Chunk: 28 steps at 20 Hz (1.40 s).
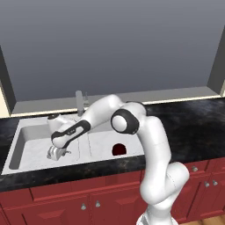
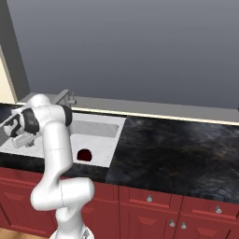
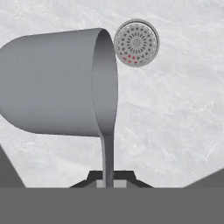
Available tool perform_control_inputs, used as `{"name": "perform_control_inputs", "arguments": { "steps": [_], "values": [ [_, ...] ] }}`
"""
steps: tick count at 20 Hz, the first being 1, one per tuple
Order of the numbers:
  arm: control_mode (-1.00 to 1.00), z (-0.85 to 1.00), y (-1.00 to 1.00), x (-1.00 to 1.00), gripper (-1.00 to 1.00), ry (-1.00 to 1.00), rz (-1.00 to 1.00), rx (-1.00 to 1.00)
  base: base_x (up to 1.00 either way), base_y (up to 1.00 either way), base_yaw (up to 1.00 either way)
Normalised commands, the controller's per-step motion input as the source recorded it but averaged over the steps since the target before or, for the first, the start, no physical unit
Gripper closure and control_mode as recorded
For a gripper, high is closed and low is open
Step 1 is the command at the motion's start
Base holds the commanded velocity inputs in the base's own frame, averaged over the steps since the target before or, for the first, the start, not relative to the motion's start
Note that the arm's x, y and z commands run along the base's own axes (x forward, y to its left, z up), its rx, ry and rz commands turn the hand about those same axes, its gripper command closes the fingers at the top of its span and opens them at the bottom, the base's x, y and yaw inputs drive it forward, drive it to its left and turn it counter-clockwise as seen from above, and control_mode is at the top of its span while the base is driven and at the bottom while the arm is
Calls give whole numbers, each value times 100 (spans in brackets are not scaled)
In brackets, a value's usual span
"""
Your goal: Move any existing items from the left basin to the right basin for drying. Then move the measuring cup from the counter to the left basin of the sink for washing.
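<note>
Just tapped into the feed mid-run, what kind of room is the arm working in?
A kitchen, rendered in simulation. A pale marbled double sink with a faucet is set into a black speckled counter over red cabinets. The gripper holds the measuring cup over the left basin.

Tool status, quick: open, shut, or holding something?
Tool: shut on the measuring cup by its handle, over the left basin.

A wide grey window fills the wall behind a pale sill. Red cabinets with round knobs stand on wood floor.
</note>
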Motion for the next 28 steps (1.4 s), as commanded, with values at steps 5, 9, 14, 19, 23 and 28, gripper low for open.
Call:
{"name": "perform_control_inputs", "arguments": {
  "steps": [5, 9, 14, 19, 23, 28],
  "values": [
    [-100, -20, 2, 15, 100, 0, 0, 0, 0, 0, 0],
    [-100, -9, 5, 16, 100, 0, 0, 0, 0, 0, 0],
    [-100, -7, 6, 14, 100, 0, 0, 0, 0, 0, 0],
    [-100, -20, 12, 20, 100, 0, 0, 0, 0, 0, 0],
    [-100, -25, 12, 21, 100, 0, 0, 0, 0, 0, 0],
    [-100, -22, 8, 18, 100, 0, 0, 0, 0, 0, 0]
  ]
}}
